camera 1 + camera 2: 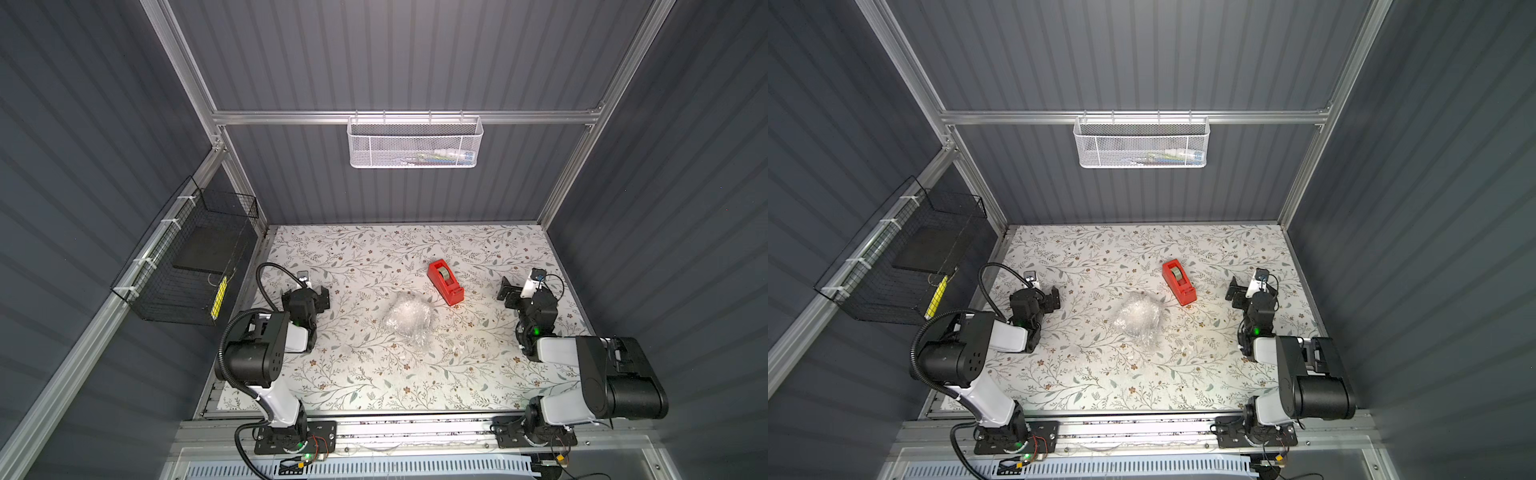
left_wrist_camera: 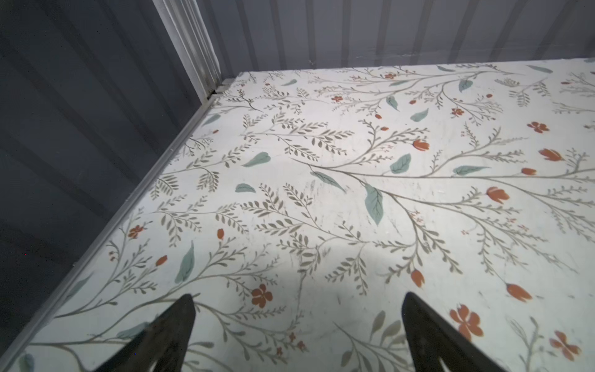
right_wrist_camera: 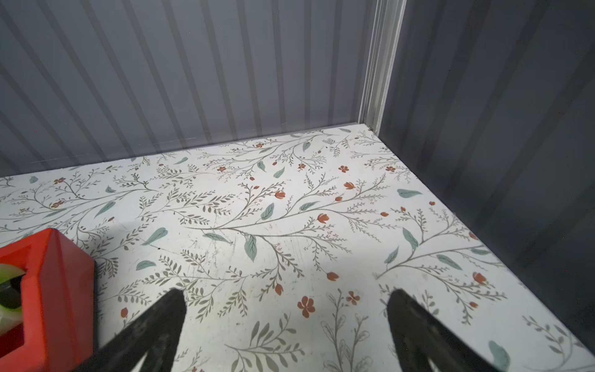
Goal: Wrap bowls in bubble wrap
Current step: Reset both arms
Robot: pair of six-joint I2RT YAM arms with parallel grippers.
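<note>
- We are looking into a grey, ribbed-walled enclosure, with a white floral-patterned counter (image 1: pixel 374 374) lying between two arms.
- The clear, crinkly bubble wrap sheet (image 1: pixel 409 319) is sitting bunched into a dome at mid-counter in both top views. The small ceramic bowl is not showing, so we are judging it to be lying inside the bundle.
- The left fingers (image 2: pixel 180 325) and right fingers (image 3: pixel 167 309) are standing spread wide and holding nothing. Each pair is well apart from the bundle, at its own side of the counter.
- We are seeing no tape on the wrap, so the springy folds could be opening up, most likely at the loose tail pointing toward the arms' bases.
- Lifting by the plastic alone is risking the bowl sliding out and chipping, and a pinch on the slick film could be slipping.
- The red, block-shaped plastic tape dispenser (image 1: pixel 446 281) is standing near the bundle but apart from it, so a reach from the right could be knocking it.
- We are reading no brand or label anywhere. The things in the white mesh basket (image 1: pixel 413 143) on the back wall and the yellow strip in the black wire basket (image 1: pixel 187 266) are too small to make out.
</note>
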